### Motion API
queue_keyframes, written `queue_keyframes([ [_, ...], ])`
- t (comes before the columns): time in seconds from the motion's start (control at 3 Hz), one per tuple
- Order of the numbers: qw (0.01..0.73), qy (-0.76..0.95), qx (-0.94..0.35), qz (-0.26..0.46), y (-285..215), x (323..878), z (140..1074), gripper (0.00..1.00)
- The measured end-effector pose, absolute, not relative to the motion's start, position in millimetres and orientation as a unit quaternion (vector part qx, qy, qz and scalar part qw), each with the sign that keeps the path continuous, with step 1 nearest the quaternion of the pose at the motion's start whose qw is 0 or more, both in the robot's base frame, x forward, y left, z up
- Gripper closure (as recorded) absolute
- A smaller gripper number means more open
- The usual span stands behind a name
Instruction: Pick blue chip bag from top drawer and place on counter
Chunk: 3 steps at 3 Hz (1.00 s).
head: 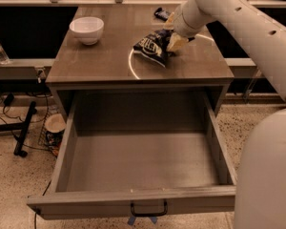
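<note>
Blue chip bag [151,47] on counter [100,61] w/ gripper [174,42] touching it.

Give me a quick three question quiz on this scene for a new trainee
1. True or false: the white bowl stands on the counter.
2. The gripper is at: A the white bowl, B the blue chip bag, C the top drawer.
3. What lies inside the top drawer?

Key: 1 true. 2 B, over the counter's right half, where the bag lies. 3 nothing visible; it stands open.
</note>
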State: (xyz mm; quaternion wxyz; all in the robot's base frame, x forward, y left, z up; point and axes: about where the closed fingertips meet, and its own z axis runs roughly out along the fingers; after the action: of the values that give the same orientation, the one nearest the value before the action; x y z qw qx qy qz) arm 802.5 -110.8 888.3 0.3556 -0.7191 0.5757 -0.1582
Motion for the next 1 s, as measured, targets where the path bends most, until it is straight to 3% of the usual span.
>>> queue_keyframes([
  [0.33, 0.361, 0.580, -0.713, -0.155, -107, 795, 907, 0.00],
  [0.67, 0.384, 0.580, -0.701, -0.159, -115, 781, 946, 0.00],
  [1.0, 0.456, 0.580, -0.656, -0.159, -146, 754, 1001, 0.00],
])
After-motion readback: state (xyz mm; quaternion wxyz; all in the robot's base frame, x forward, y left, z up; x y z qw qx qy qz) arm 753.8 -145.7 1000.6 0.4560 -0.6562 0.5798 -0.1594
